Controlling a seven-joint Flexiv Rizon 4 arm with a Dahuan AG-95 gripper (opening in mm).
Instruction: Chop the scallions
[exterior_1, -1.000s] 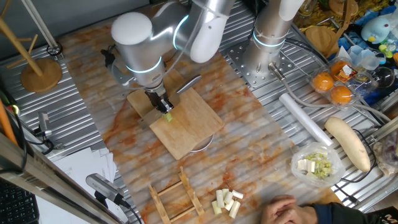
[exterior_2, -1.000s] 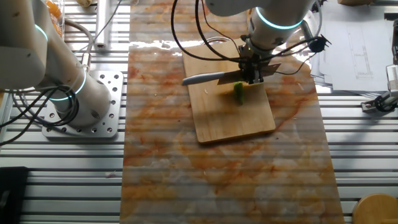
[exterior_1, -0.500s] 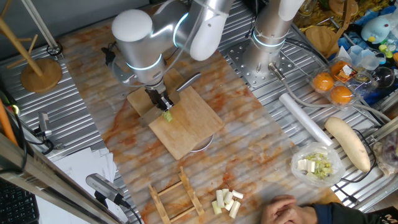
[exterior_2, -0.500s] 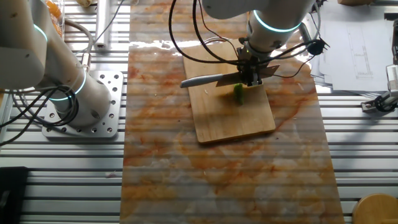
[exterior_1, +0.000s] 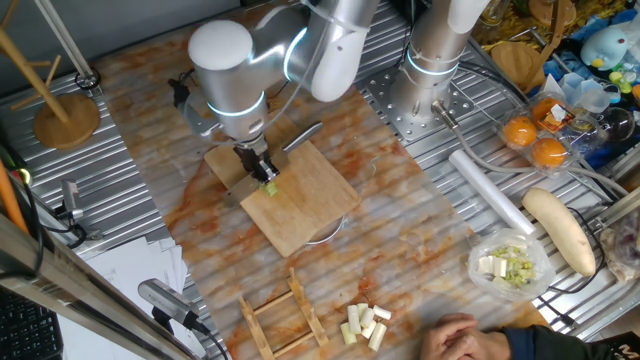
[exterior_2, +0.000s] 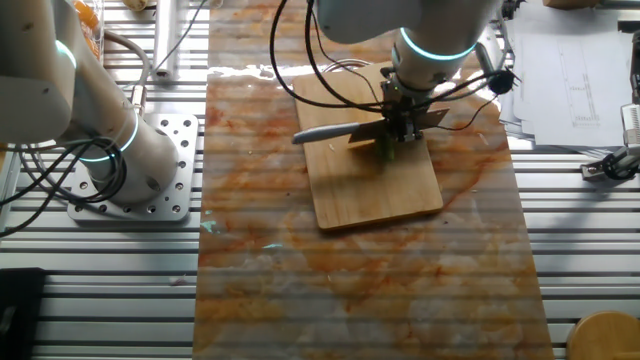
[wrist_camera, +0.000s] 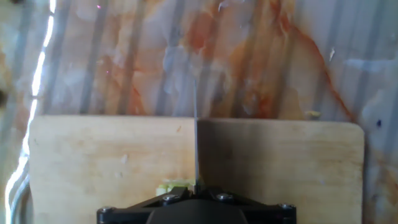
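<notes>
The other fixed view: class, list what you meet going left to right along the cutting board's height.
Second robot arm's base → knife handle → scallion under the gripper → paper sheets.

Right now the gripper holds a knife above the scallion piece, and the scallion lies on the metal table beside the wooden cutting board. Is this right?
Not quite. The scallion piece lies on the wooden cutting board, not on the metal table beside it; both fixed views show this. The rest holds: the gripper holds the knife above it.
</notes>
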